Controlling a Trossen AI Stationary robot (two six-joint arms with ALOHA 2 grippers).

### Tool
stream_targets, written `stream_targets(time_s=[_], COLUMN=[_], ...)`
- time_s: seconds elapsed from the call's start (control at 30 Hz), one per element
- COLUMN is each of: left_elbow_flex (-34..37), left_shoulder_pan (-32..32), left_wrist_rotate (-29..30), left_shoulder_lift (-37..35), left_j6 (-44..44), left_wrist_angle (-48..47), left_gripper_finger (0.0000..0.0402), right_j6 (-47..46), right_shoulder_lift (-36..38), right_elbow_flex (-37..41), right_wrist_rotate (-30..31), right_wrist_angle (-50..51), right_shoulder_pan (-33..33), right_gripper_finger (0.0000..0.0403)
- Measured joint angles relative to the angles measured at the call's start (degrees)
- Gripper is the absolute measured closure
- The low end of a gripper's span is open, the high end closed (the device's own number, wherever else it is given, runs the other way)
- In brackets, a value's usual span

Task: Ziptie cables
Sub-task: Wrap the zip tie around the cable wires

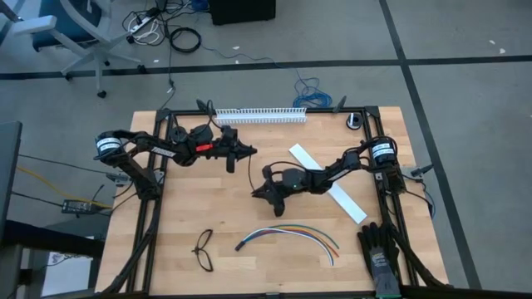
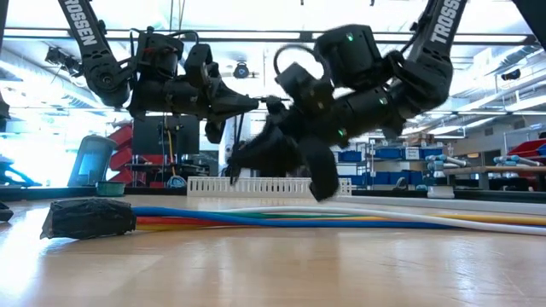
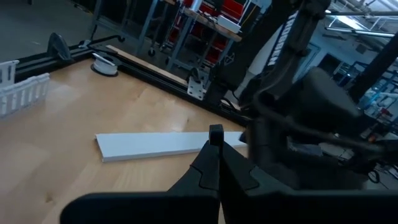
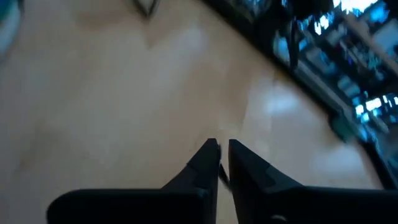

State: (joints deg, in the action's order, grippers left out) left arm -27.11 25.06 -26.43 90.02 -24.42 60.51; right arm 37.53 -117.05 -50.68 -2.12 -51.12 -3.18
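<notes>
My left gripper (image 1: 249, 150) is clenched on the ziptie (image 1: 249, 170), which hangs thin and whippy; my right gripper (image 1: 264, 192) looks nearly closed at its lower end. The cables (image 1: 287, 232) lie near (light, floppy), best gathered mid-bundle.
</notes>
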Motion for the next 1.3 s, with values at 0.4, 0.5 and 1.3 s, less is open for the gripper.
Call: stream_targets(time_s=[0.4,0.5,1.3], left_elbow_flex=[0.00,0.00,0.00], left_shoulder_pan=[-1.64,-2.26,-3.10], left_wrist_rotate=[-0.51,-0.58,-2.86], left_shoulder_lift=[0.00,0.00,0.00], left_j6=[-1.12,-1.34,-2.65], left_wrist_angle=[1.59,3.56,4.07], left_gripper_finger=[0.0401,0.0401,0.0401], right_j6=[-0.35,-1.56,-3.77], right_shoulder_lift=[0.00,0.00,-0.04], right_elbow_flex=[-6.48,-7.80,-8.63], right_wrist_rotate=[-3.26,-6.54,-2.47], right_wrist_angle=[10.55,9.40,19.14], right_shoulder_pan=[2.76,3.17,3.74], right_gripper_finger=[0.0381,0.0381,0.0402])
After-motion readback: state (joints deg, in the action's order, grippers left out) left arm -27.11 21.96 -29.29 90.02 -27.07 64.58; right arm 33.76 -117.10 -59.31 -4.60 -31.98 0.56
